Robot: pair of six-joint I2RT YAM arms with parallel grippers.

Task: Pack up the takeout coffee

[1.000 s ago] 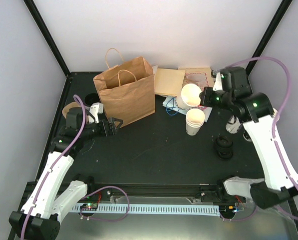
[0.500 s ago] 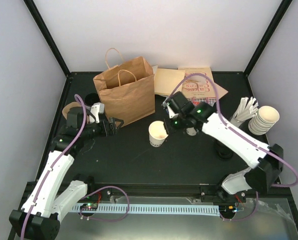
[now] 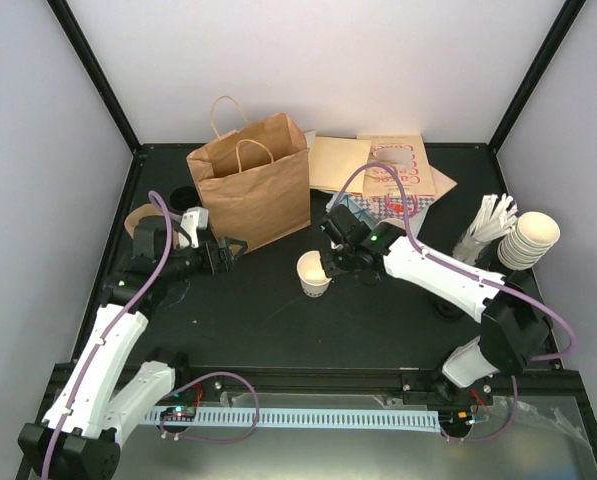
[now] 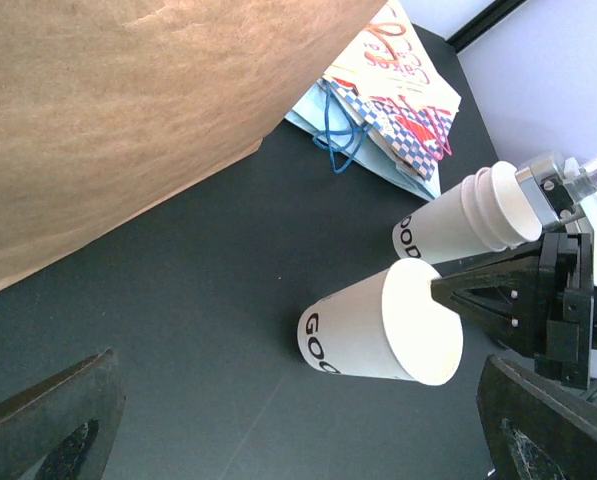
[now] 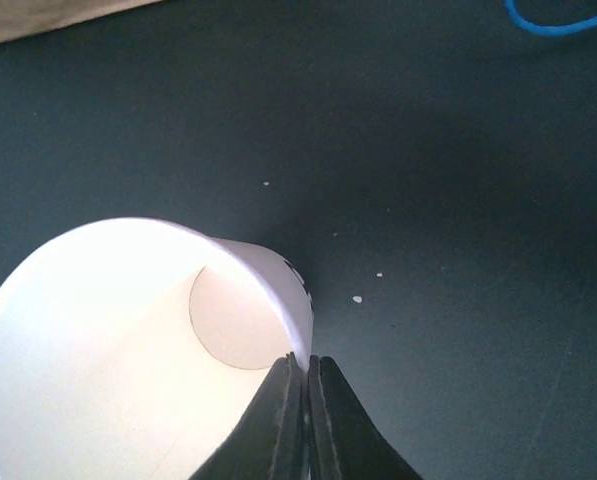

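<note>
three white walls (image 3: 328, 60) enclose the black table (image 3: 278, 325); right tool (image 5: 306, 364) pinches the cup (image 3: 313, 273) at its rim, left tool (image 3: 234, 247) gapes.

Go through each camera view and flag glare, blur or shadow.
Top external: evenly lit and sharp, the cream-white tapered paper cup clear. Left wrist: the open left hand frames the shot, its fingers dark and out of focus; cup sharp. Right wrist: the cup's inside is blown out white; the right hand, shut on its rim, is crisp.
</note>
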